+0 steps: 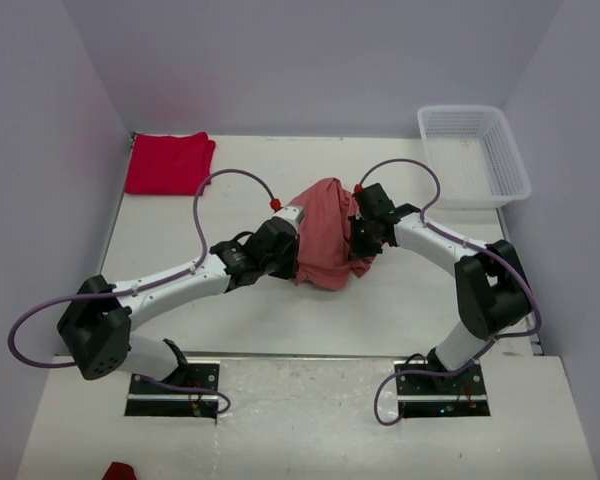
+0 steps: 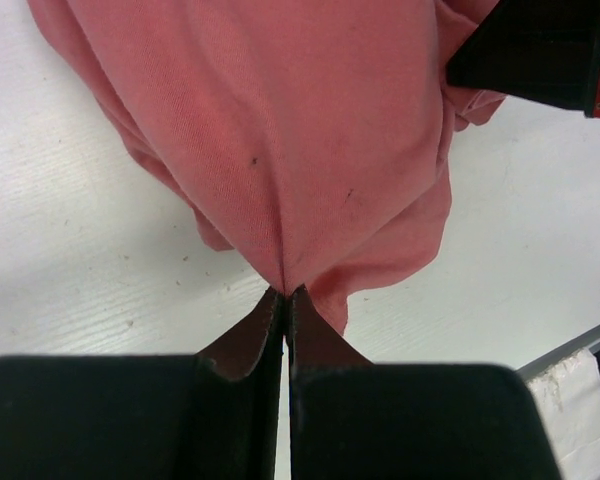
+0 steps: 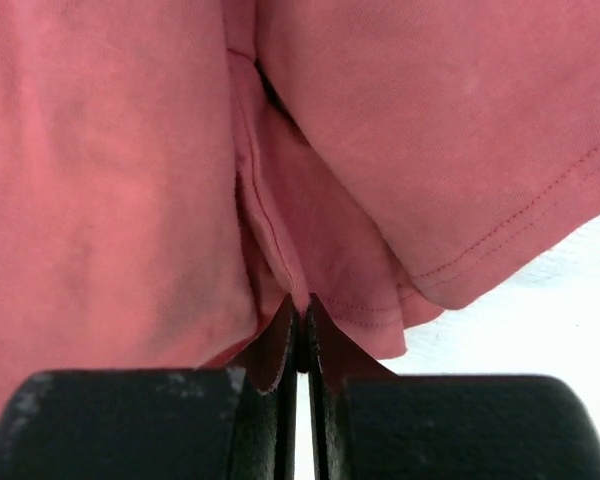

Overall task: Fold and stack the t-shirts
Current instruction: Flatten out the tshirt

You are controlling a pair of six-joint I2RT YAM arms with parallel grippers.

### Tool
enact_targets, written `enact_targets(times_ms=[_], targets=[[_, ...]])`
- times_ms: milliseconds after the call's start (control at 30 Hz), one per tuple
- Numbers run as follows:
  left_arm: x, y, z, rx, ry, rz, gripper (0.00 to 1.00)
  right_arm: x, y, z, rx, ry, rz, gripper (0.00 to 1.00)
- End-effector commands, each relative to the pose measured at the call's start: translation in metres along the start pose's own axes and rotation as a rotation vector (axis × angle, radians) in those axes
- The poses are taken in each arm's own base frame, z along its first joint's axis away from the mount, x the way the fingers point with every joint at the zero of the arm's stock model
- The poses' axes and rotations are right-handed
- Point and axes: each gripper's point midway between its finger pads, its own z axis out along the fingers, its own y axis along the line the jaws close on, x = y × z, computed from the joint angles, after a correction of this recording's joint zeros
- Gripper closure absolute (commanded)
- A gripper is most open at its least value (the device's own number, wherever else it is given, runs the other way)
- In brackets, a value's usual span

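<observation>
The salmon-pink t-shirt [image 1: 326,235] lies bunched between my two grippers on the middle of the table. My left gripper [image 1: 292,232] is shut on its left side; in the left wrist view my gripper [image 2: 285,292] pinches a fold of the shirt [image 2: 300,130]. My right gripper [image 1: 358,232] is shut on its right side; in the right wrist view my gripper [image 3: 305,300] pinches a hemmed fold of the shirt [image 3: 130,170]. The bright red t-shirt [image 1: 168,163] lies folded flat at the back left corner.
A white mesh basket [image 1: 473,153] stands at the back right corner. A small red scrap [image 1: 119,470] lies at the near edge by the left base. Purple cables [image 1: 230,180] loop above both arms. Walls close in on three sides.
</observation>
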Motion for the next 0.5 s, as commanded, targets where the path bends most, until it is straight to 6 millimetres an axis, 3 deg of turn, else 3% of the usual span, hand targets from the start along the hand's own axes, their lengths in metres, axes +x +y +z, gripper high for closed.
enact_targets(times_ms=[0,133,167,233,467], targets=[[-0.015,0.007,-0.015,-0.031,-0.045,0.015,1.00,-0.021,0.001,-0.014,0.036,-0.089,0.008,1.00],[-0.042,0.023,-0.041,-0.133,-0.119,0.043,1.00,-0.052,-0.008,-0.052,0.138,-0.186,-0.004,1.00],[-0.057,0.020,-0.051,-0.139,-0.154,0.042,1.00,-0.070,-0.005,-0.068,0.150,-0.241,-0.004,1.00],[-0.070,0.035,-0.071,-0.206,-0.179,0.046,1.00,-0.085,-0.018,-0.092,0.230,-0.292,-0.001,1.00],[-0.138,0.084,-0.170,-0.316,-0.355,-0.035,1.00,-0.140,-0.054,-0.208,0.379,-0.501,0.052,1.00]])
